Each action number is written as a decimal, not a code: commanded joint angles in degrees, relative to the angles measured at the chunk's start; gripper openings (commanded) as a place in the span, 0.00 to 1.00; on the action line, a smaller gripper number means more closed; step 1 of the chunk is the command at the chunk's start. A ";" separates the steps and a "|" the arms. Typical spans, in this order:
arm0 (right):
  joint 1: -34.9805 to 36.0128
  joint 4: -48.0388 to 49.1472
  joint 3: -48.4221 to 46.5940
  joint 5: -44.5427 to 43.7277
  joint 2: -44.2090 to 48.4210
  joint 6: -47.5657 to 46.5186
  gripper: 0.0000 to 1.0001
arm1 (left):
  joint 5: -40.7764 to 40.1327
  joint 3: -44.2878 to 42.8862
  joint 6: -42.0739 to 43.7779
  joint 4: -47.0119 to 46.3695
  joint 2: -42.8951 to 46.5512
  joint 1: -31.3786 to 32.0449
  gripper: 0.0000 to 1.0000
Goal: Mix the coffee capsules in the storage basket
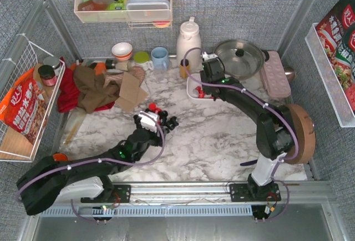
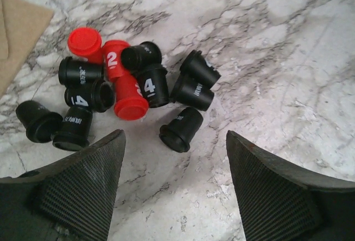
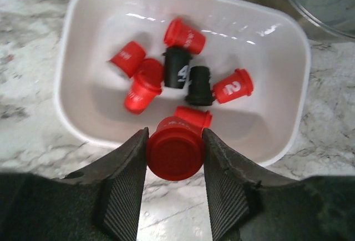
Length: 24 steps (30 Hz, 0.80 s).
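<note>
Right pincer [image 3: 175,136] is pinched on a red capsule [image 3: 174,159] over the near wall of the basket [image 3: 293,91]; dropping it in seems called for next. Left pincer [image 2: 175,136] is spread.

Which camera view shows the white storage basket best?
The right wrist view: the storage basket fills it, nearly all its rim visible, coffee capsules inside. The top external view shows only a white corner beside the right arm. The left wrist view shows just a white edge, possibly it.
</note>
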<state>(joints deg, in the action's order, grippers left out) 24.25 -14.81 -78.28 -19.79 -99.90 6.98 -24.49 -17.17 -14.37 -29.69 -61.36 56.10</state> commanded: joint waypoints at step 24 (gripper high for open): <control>-4.50 1.05 18.29 10.35 21.24 5.32 0.81 | -10.55 -28.55 -40.76 36.79 -27.30 -0.46 0.88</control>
<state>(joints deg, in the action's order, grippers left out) 19.57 -15.92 -62.06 -12.64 -81.60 10.35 -34.00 -42.92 -42.39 -0.71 -86.11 55.72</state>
